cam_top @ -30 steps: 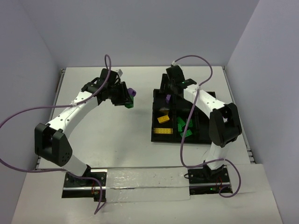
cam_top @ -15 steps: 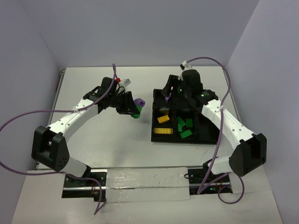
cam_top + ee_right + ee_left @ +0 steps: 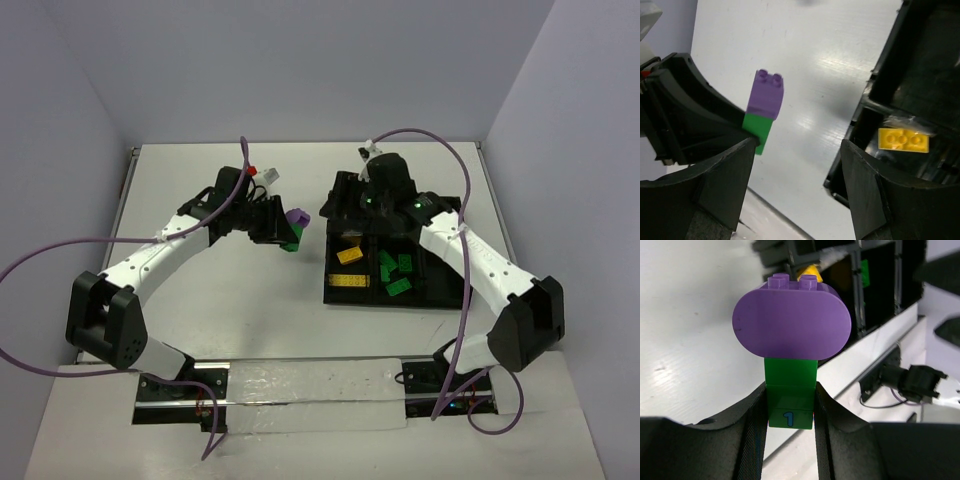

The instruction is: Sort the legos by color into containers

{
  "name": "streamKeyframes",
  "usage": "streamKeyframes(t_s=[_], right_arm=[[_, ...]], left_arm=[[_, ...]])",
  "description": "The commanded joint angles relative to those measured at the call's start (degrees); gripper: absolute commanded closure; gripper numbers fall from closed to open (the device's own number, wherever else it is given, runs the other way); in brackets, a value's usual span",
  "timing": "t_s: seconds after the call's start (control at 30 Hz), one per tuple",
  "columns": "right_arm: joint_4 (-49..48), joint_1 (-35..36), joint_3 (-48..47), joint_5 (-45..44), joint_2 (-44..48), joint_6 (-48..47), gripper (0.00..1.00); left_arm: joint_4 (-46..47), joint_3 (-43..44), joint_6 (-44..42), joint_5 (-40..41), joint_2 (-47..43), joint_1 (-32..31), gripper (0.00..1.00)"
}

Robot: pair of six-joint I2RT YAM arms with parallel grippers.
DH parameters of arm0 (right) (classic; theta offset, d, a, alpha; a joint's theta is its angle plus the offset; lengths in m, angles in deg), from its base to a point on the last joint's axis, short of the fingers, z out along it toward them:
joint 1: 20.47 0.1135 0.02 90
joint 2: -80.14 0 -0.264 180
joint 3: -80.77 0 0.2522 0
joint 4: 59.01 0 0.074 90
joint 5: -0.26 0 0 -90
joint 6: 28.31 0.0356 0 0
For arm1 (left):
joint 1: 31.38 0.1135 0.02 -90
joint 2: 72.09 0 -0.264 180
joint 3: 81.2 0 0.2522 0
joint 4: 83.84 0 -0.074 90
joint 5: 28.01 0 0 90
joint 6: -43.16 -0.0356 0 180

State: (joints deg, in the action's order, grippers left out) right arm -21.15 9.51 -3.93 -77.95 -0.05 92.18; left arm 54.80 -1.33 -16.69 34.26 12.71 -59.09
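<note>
A two-colour lego cluster, a rounded purple brick (image 3: 790, 322) on a green brick (image 3: 790, 395) marked "1", hangs above the table left of the tray. My left gripper (image 3: 790, 388) is shut on the green part. From above, the cluster (image 3: 294, 224) sticks out of the left gripper (image 3: 280, 228). My right gripper (image 3: 799, 145) stands open with only table between its fingers. It faces the purple brick (image 3: 766, 92), which lies just past its left fingertip. The black tray (image 3: 440, 282) holds yellow bricks (image 3: 349, 255) and green bricks (image 3: 388, 266) in separate containers. The right gripper (image 3: 330, 207) hovers at the tray's back left corner.
The tray's corner wall (image 3: 880, 80) lies just right of the right gripper, with a yellow brick (image 3: 903, 140) behind it. Purple cables (image 3: 430, 135) arc over both arms. Grey walls close in the table at the back and sides.
The right arm swung left from over the tray's back compartments to its left corner, and its jaws widened. The left arm carried the cluster a little right, toward the tray.
</note>
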Motion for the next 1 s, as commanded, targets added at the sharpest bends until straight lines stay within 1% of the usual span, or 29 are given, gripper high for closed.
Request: streamKeyframes(t_s=[0.0,0.2,0.33,0.57,0.73,0.87,0.97], right_arm=[[-1.08,2.95,-2.58,-3.88,-0.99,6.41,0.23],[-3.35,4.16,-5.11,-3.70,-4.55,9.53,0.23],[-4.50,4.56,-7.20,-4.05,-8.05,10.56,0.20],[-4.32,6.09,-12.12,-1.87,-13.99,10.28,0.19],[-5.07,7.02,-13.62,-0.47,-17.19,10.40,0.19],[-6.96,7.03,-13.09,1.09,-18.21,11.66,0.23],[-8.41,7.02,-13.07,1.83,-19.13,12.25,0.33]], left_arm=[[1.29,1.77,-1.14,5.57,-0.13,-0.25,1.00],[0.96,1.97,-2.02,7.07,0.24,-0.25,1.00],[1.23,1.66,-2.02,7.25,-0.24,-0.25,1.00],[1.12,1.07,-2.15,6.90,-1.12,-0.25,1.00],[0.96,0.98,-2.23,6.70,-1.50,-0.25,1.00],[1.13,1.05,-2.28,6.10,-1.57,-0.25,1.00],[1.10,1.24,-2.31,6.04,-1.78,-0.33,1.00]])
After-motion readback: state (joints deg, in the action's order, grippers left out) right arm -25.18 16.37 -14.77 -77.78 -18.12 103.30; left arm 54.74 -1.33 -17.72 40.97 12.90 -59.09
